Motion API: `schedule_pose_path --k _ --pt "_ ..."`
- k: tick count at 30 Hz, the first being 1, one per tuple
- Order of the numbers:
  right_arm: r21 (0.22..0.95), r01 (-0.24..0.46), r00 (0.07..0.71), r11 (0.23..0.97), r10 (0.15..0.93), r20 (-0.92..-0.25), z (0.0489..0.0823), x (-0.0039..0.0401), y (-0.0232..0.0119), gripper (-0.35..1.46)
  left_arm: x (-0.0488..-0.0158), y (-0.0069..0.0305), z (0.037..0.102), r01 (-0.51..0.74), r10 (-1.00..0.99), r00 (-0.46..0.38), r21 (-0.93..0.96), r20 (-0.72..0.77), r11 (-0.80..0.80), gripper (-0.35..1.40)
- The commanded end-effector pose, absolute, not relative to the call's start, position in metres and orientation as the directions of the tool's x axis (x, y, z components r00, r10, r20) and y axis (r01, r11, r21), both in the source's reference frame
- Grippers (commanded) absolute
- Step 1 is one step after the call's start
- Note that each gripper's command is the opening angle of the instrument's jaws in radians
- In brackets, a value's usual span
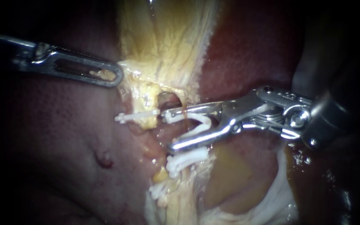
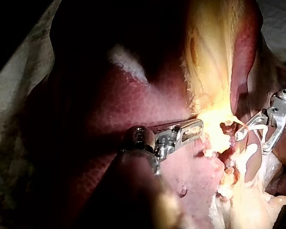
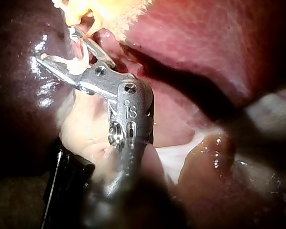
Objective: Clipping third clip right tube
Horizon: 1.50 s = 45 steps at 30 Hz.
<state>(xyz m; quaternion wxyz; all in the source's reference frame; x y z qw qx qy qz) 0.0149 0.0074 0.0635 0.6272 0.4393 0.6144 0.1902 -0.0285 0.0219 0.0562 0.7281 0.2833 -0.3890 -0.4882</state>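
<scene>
I am squaring the open clip (image 1: 201,125), held in my right instrument (image 1: 169,130)'s jaws, just beside the placed clip (image 1: 186,160); my left instrument (image 1: 114,77) is clenching yellow tissue (image 1: 163,41).

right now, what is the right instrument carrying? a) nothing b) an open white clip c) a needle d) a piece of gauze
b: a white clip sits open in the tip of the right instrument, touching both sides of it, in the endoscope view.
</scene>
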Motion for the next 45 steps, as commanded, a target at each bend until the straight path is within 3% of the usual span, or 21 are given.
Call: schedule_pose_path --k 1,18,25,28,45 --pt "0.79 0.3 0.176 0.534 0.783 -0.597 0.0636 0.015 0.0074 0.46 -0.0285 0.0219 0.0562 0.49 -0.931 0.221 0.792 0.29 0.363 -0.35" --pt "0.825 0.281 0.186 0.491 0.815 -0.548 0.0642 0.0139 0.0077 0.15 -0.0285 0.0219 0.0563 0.491 -0.931 0.221 0.792 0.29 0.363 -0.35" --pt "0.836 0.285 0.194 0.469 0.826 -0.529 0.0645 0.0132 0.0077 -0.26 -0.0285 0.0219 0.0564 0.491 -0.931 0.221 0.792 0.29 0.363 -0.35" --pt "0.847 0.285 0.199 0.448 0.837 -0.51 0.0645 0.0131 0.0075 -0.35 -0.0285 0.0219 0.0564 0.491 -0.931 0.221 0.792 0.291 0.363 -0.35" --pt "0.861 0.264 0.251 0.434 0.831 -0.496 0.0652 0.0127 0.0069 -0.35 -0.0285 0.0219 0.0565 0.491 -0.931 0.221 0.792 0.291 0.364 -0.35"
